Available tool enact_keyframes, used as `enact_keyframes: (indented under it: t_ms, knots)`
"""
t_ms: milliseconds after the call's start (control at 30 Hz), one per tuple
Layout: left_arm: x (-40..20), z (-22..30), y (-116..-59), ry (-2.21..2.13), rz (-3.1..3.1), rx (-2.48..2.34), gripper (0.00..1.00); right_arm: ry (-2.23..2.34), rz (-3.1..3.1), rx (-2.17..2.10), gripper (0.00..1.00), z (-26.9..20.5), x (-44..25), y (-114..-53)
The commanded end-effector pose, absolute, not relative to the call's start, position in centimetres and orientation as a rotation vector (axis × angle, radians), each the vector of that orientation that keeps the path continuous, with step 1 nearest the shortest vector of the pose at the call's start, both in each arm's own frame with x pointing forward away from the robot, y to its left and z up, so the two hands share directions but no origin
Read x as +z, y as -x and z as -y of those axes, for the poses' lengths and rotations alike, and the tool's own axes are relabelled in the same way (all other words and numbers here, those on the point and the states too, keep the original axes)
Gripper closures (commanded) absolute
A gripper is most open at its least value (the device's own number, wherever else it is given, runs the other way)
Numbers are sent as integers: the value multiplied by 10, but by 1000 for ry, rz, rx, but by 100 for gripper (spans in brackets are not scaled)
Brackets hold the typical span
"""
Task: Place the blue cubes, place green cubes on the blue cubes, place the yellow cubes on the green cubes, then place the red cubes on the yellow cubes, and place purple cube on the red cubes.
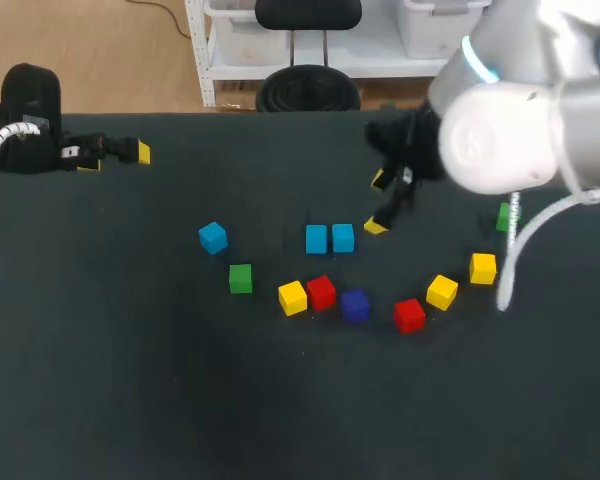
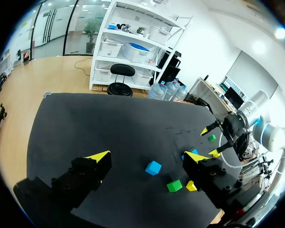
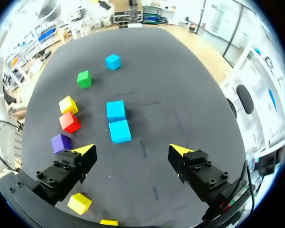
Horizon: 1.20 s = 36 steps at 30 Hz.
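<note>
At the upper left of the black table point(image 1: 100, 380), your left gripper point(image 1: 117, 158) is hanging with its yellow-tipped fingers spread apart, holding nothing. Moving right, a lone blue cube point(image 1: 212, 237) is sitting left of centre, with a green cube point(image 1: 240, 278) just below and to its right. At centre, two blue cubes point(image 1: 316, 239) are sitting side by side, close together. Below them, a yellow cube point(image 1: 292, 297), a red cube point(image 1: 321, 292) and the purple cube point(image 1: 355, 305) are lying in a close row. Your right gripper point(image 1: 377, 203) is hovering just right of the two blue cubes, fingers apart and empty. Further right, a second red cube point(image 1: 409, 314) and two more yellow cubes point(image 1: 441, 291) are lying in a rising line toward a second green cube point(image 1: 503, 216), which your right arm point(image 1: 500, 140) is partly hiding.
</note>
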State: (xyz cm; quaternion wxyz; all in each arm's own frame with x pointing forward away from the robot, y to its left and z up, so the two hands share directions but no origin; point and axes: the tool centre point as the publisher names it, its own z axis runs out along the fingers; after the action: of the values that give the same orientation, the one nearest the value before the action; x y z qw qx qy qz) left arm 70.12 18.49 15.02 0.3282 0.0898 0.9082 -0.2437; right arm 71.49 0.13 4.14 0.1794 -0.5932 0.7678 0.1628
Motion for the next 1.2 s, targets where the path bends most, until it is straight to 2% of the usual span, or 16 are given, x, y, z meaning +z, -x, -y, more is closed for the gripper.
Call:
enact_keyframes:
  t_ms: [33, 433, 1200]
  knots:
    - [150, -185, -701, -235, -2375, -639, 0, 1597, -2161, 466, 0, 21, 58, -698]
    - [150, -185, -701, -235, -2375, -639, 0, 1302, -2129, 553, 0, 54, 81, -693]
    - [150, -185, -701, -235, -2375, -639, 0, 1172, -2095, 442, 0, 149, 129, -667]
